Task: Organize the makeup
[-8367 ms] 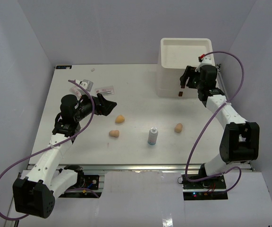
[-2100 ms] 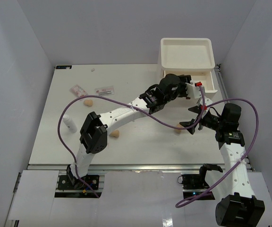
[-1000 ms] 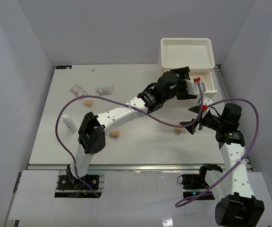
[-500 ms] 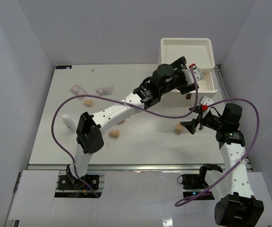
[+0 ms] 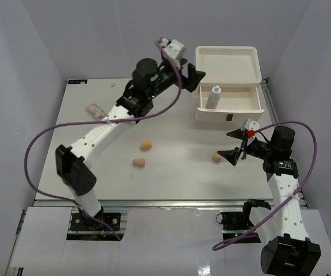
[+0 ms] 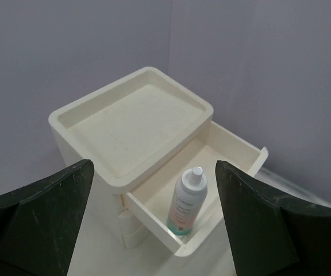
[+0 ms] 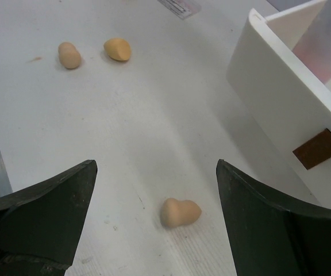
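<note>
The white bottle (image 5: 214, 98) (image 6: 188, 201) stands upright in the open drawer (image 5: 230, 107) (image 6: 234, 152) of the drawer unit. My left gripper (image 5: 192, 77) (image 6: 153, 167) hangs open above and to the left of the unit, holding nothing. Three tan sponges lie on the table: one (image 5: 216, 156) (image 7: 180, 211) just ahead of my open right gripper (image 5: 235, 144) (image 7: 154, 167), two (image 5: 146, 145) (image 5: 139, 163) further left. A flat packet (image 5: 94, 110) lies at the far left, partly behind the left arm.
The white drawer unit (image 5: 226, 64) (image 6: 131, 123) stands at the back right, its drawer front (image 7: 286, 121) with a brown handle (image 7: 319, 148) jutting toward the right arm. The left arm's purple cable loops over the table's left side.
My left gripper has pulled up and back to the left, away from the drawer, leaving the bottle standing inside. The right arm has hardly moved.
</note>
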